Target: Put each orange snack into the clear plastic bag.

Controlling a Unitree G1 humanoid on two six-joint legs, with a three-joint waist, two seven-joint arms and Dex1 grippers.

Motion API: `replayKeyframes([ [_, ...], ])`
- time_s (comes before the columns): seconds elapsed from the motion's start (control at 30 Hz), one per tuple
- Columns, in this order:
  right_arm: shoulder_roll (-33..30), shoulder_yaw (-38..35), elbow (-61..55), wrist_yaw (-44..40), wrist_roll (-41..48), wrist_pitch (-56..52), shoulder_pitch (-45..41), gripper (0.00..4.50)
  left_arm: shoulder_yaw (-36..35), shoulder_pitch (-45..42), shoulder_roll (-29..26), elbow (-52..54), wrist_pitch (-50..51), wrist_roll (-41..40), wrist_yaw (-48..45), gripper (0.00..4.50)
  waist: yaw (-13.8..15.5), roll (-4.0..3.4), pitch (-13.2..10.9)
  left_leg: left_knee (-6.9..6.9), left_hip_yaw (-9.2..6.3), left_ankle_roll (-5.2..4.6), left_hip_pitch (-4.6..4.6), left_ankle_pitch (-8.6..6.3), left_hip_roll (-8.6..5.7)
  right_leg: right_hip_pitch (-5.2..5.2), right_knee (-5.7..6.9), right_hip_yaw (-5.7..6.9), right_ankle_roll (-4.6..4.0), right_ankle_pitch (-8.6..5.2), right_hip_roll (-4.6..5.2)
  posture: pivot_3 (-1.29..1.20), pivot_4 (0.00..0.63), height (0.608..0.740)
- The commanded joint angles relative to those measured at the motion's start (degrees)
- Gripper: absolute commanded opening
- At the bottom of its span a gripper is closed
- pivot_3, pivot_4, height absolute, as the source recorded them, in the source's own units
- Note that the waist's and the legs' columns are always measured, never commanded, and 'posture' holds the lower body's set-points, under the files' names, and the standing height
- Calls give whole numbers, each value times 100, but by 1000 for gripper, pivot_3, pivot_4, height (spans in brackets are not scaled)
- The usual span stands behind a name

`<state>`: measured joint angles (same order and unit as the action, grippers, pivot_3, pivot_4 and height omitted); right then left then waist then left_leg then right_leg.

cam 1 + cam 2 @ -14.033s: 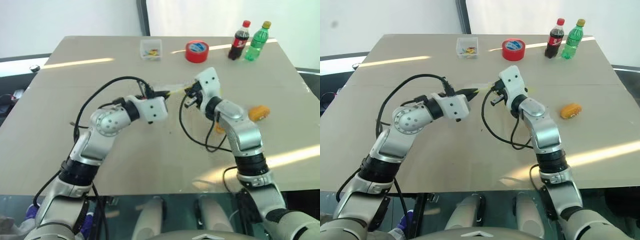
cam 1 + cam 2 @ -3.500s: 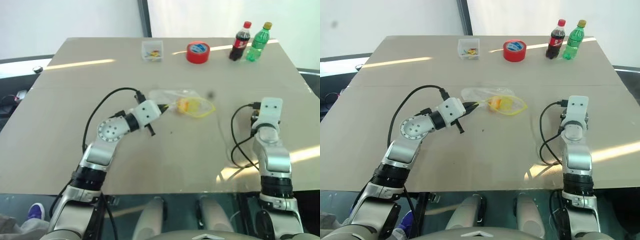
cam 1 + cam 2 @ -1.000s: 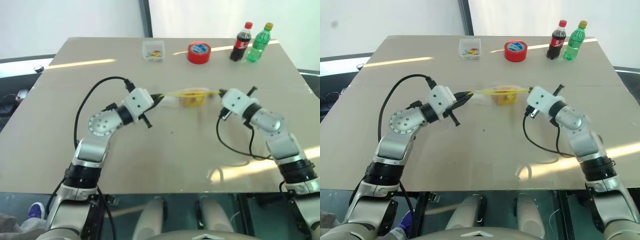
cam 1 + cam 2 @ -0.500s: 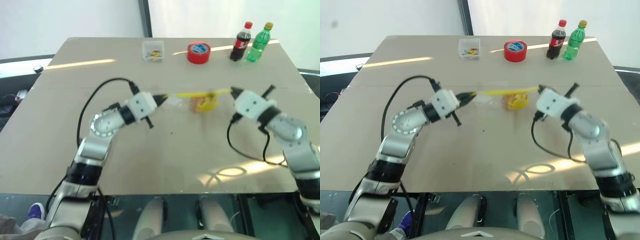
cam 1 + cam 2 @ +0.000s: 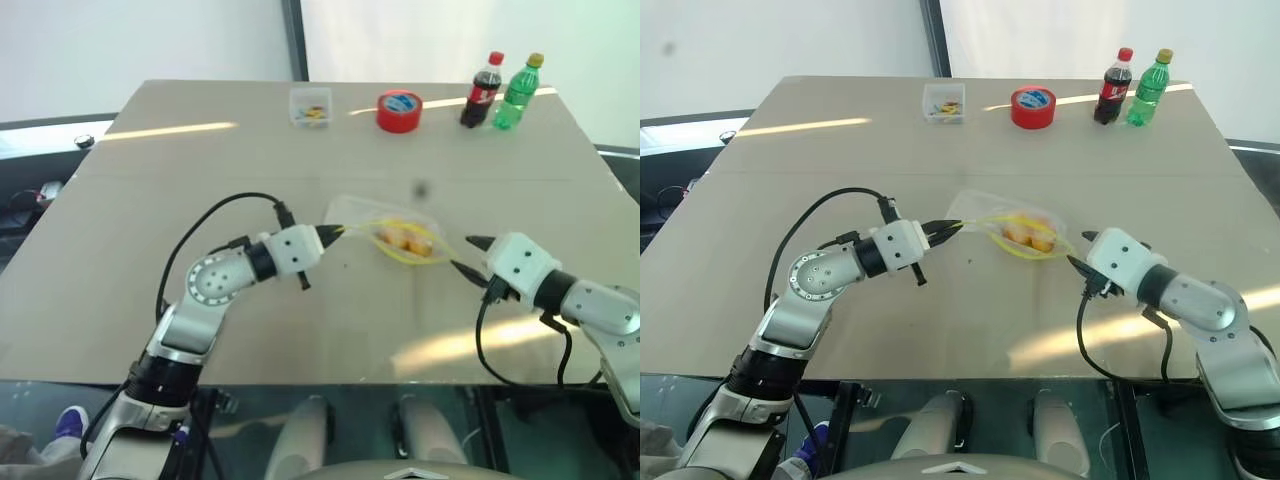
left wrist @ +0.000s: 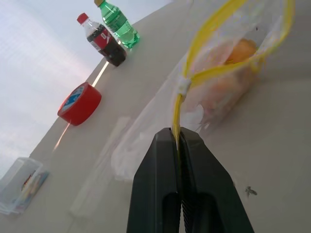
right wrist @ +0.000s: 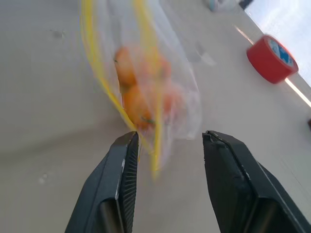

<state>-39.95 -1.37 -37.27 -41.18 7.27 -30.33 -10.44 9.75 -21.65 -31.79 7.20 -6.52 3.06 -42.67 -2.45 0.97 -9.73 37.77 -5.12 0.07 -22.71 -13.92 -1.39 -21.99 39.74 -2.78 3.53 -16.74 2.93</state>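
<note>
Table point(image 5: 150, 160): left fingers point(image 6: 178, 145) clenched on clear plastic bag point(image 5: 385, 222) strip; right fingers point(image 7: 127, 160) spread, released.

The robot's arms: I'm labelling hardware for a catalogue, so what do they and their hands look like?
Both arms are glossy silver-grey segments with black joint bands and round elbow housings. Each wrist carries a white boxy block with a looping black cable. The left hand and right hand each have two black tapered fingers.

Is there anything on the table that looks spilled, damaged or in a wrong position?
Nothing stands out. The orange snacks sit inside the clear plastic bag, which lies on the table. The two bottles stand upright, and the red tape roll lies flat.
</note>
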Motion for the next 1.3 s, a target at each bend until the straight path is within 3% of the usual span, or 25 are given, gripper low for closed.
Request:
replayKeyframes([
  [0.03,80,447,-448,-98,226,-341,-748,2228,1,-200,26,91,19,-4,-3,0,7,0,0,0,-1,0,0,0,0,0,0,0,0,0,0,0,150,740],
  [0.17,590,1424,-46,21,-30,-404,-1807,2228,66,-353,33,31,-1,62,-24,0,17,1,0,-2,-11,1,-2,0,3,-2,-4,10,-1,0,-5,0,150,740],
  [0.3,700,2017,447,-4,-469,-57,-2177,2228,63,-432,34,44,43,62,-10,0,79,2,-1,-3,-17,0,-16,0,-6,-3,-22,17,-1,0,7,0,150,740],
  [0.67,838,2283,1293,109,-1245,800,-2438,2228,8,-313,15,262,67,112,79,0,54,1,-1,-12,-12,-6,-18,-3,-8,-7,-33,15,0,0,11,0,150,740],
  [0.8,819,2313,1409,38,-1419,1004,-2416,1340,4,-316,19,261,68,128,99,0,45,1,-2,-13,-13,-6,-18,-3,-7,-8,-33,14,0,0,11,0,150,740],
  [1.13,940,2296,1497,-3,-1595,1177,-2338,1340,15,-308,10,225,23,158,131,0,44,1,-2,-14,-12,-6,-18,-4,-7,-8,-33,14,0,0,11,0,150,740],
  [1.23,962,2285,1520,-27,-1625,1182,-2331,62,11,-297,6,220,21,149,129,0,44,1,-2,-15,-12,-6,-18,-3,-7,-8,-33,14,0,0,11,0,150,740],
  [1.3,972,2265,1546,-39,-1636,1188,-2336,62,19,-291,-3,210,1,159,124,0,44,1,-2,-15,-12,-6,-18,-3,-7,-8,-33,14,0,0,11,0,150,740],
])
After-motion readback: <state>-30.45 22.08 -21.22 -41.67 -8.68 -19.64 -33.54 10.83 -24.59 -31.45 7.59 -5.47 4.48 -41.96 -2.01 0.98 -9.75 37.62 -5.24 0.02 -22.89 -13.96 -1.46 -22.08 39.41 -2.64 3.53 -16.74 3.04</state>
